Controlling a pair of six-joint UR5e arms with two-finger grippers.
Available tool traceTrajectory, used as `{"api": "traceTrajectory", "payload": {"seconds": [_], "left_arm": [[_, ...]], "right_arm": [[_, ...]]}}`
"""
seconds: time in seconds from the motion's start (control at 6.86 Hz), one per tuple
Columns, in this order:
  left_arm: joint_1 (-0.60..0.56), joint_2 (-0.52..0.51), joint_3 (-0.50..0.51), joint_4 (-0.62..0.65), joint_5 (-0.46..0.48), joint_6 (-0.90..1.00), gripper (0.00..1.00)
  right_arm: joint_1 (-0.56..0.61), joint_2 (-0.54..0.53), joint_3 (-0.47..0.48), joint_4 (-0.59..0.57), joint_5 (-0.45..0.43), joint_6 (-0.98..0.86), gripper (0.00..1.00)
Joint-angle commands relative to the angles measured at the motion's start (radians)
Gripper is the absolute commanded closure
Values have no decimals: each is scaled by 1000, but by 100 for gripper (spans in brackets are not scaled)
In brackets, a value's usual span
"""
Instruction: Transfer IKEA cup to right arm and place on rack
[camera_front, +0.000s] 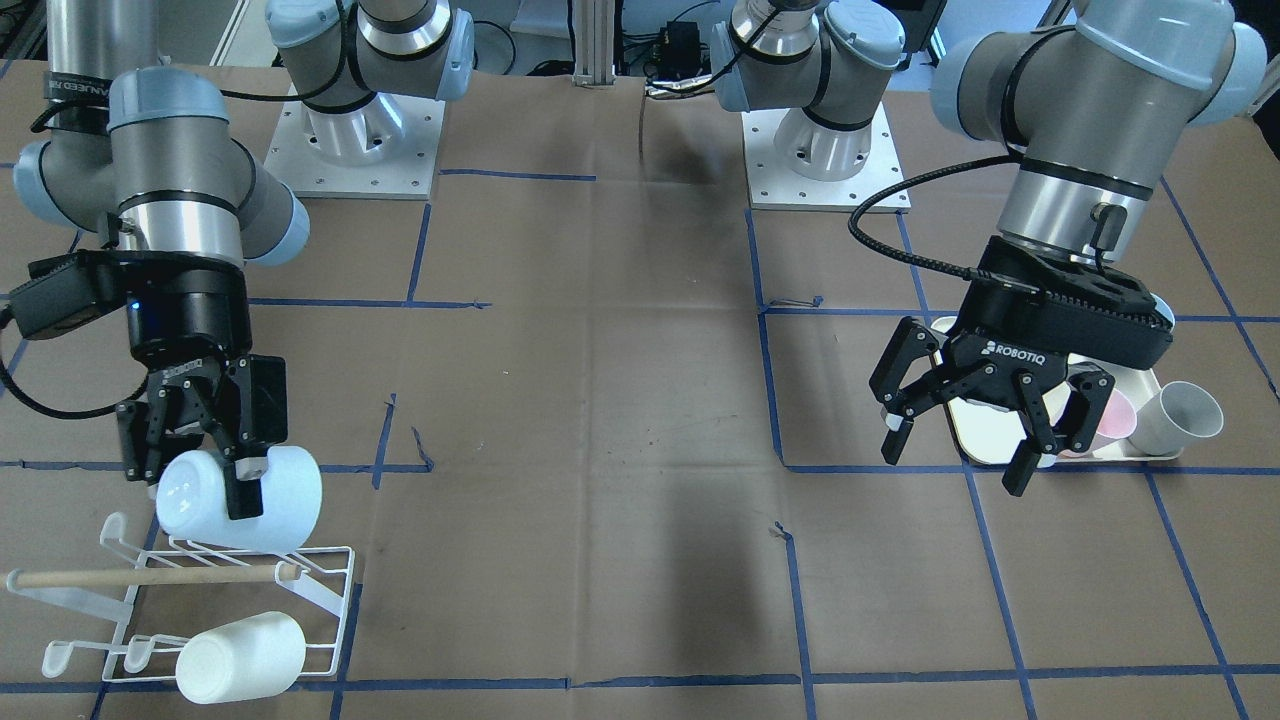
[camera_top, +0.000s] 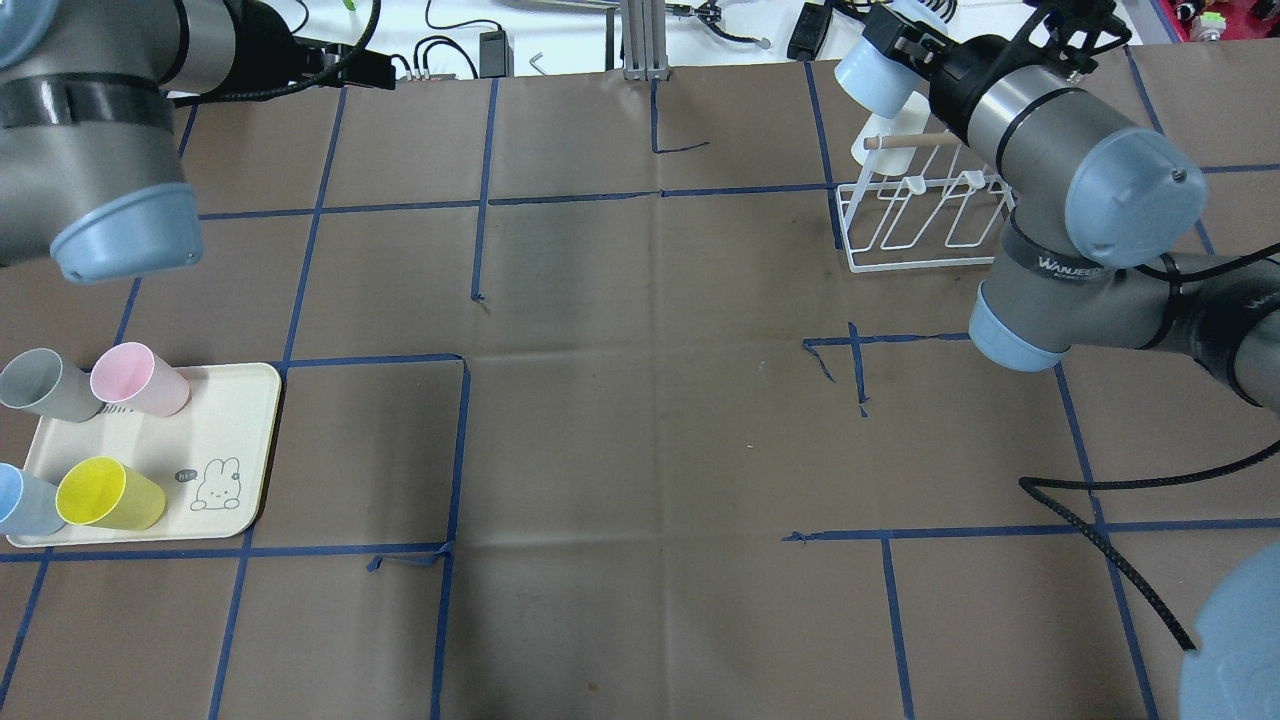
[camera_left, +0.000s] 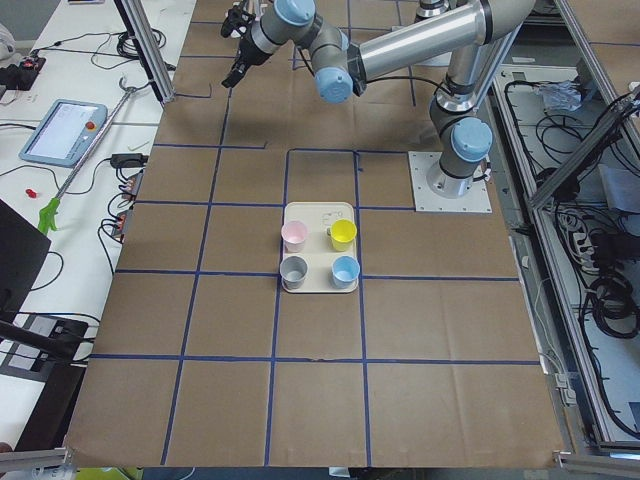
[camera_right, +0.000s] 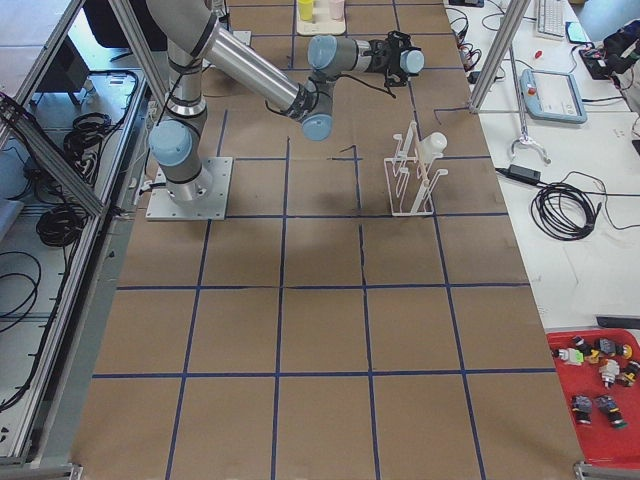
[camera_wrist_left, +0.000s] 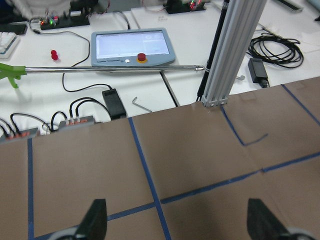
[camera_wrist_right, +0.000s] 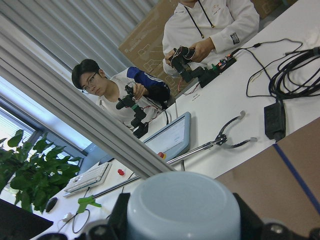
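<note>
My right gripper (camera_front: 190, 468) is shut on a pale blue IKEA cup (camera_front: 285, 500) and holds it on its side just above the white wire rack (camera_front: 325, 585), close over its wooden dowel (camera_front: 150, 577). The cup's base fills the bottom middle of the right wrist view (camera_wrist_right: 182, 205), with a finger on each side. In the overhead view the cup (camera_top: 875, 80) hangs over the far end of the rack (camera_top: 900, 240). A white cup (camera_front: 240, 655) lies on the rack's near prongs. My left gripper (camera_front: 955, 455) is open and empty high above the table; its fingertips (camera_wrist_left: 95, 220) stand wide apart.
The tray (camera_top: 235, 440) holds a grey cup (camera_top: 40, 385), a pink cup (camera_top: 140, 380), a yellow cup (camera_top: 110, 493) and a blue cup (camera_top: 25, 500). Blue tape lines grid the brown table. Operators sit beyond the table's far edge (camera_wrist_right: 200, 30).
</note>
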Motion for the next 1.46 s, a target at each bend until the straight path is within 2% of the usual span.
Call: {"api": "traceTrajectory", "payload": {"seconds": [0.0, 0.15, 0.44, 0.73, 1.31], "left_arm": [[-70, 26, 87, -420, 196, -104, 1], [-80, 64, 92, -535, 212, -144, 1], [-86, 150, 55, -659, 209, -191, 1], [-87, 172, 52, -670, 204, -191, 0], [-89, 192, 21, -655, 196, -186, 0]], "right_arm": [[-91, 2, -5, 61, -10, -315, 84], [-105, 17, -38, 67, -42, -356, 84], [-212, 103, -124, 72, -73, -449, 84], [-218, 190, -224, 54, -73, -468, 84], [-185, 301, -256, -48, -72, -448, 84]]}}
